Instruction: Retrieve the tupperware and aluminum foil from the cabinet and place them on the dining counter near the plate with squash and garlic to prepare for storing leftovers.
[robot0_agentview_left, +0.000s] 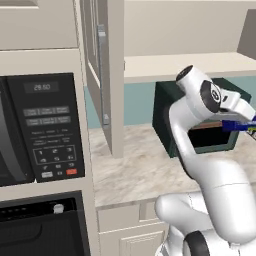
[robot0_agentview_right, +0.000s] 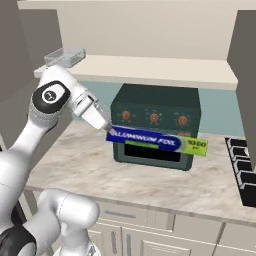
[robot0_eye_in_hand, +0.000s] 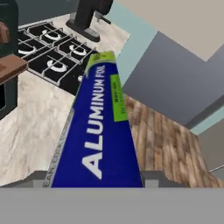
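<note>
Before the toaster oven (robot0_agentview_right: 155, 127), aluminum foil (robot0_agentview_right: 156, 139) lies level, crosswise.

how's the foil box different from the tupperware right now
The foil box is long, slim and dark blue with a green end; the tupperware is small, shallow and pale translucent. The foil box is held in the gripper in front of the toaster oven; the tupperware sits untouched on the cabinet shelf.

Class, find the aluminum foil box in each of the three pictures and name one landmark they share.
Left base view: aluminum foil box at the right edge, beside the arm.
Right base view: centre, level before the toaster oven.
Hand view: down the middle, running away from the camera.
Shared landmark: the marbled wall counter.
</note>
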